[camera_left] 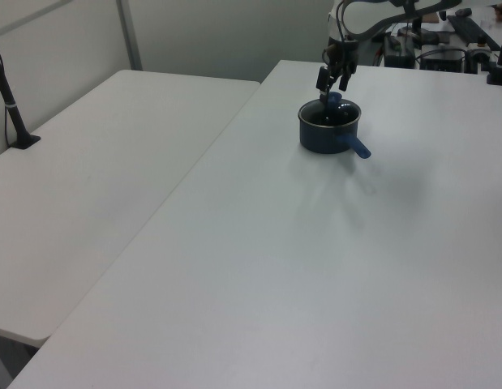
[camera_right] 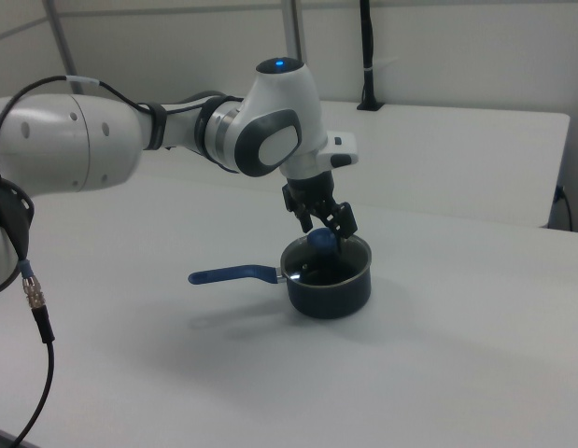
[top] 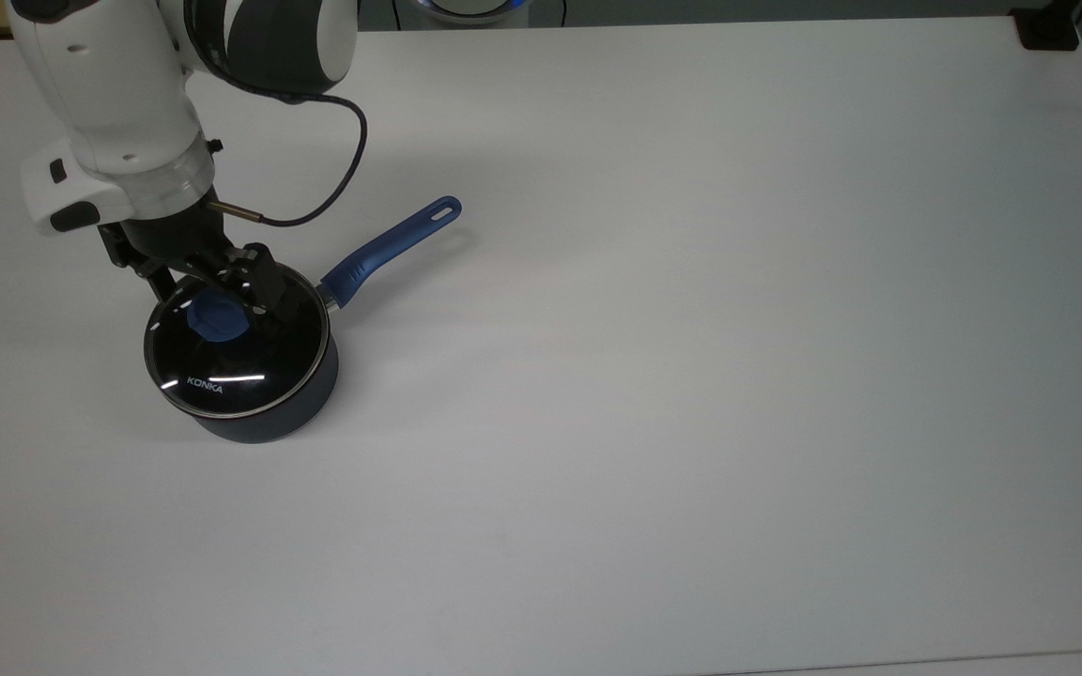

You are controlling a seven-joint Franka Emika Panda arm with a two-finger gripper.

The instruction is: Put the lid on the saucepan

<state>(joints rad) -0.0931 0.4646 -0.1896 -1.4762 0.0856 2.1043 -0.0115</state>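
The pan (top: 264, 413) sits on the table (top: 691, 376) at the top view's left, lid (top: 231, 361) on top, gripper (top: 218, 299) right above the knob (top: 217, 318), handle (top: 391, 246) pointing upper-right.

White arm (top: 109, 84), grey joints, black cable (top: 334, 178)

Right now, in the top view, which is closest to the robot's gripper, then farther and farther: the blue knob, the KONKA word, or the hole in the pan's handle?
1. The blue knob, right between the fingers of the gripper.
2. The KONKA word, on the lid's near edge, toward the top view's bottom.
3. The hole in the handle, far out toward the top view's right.
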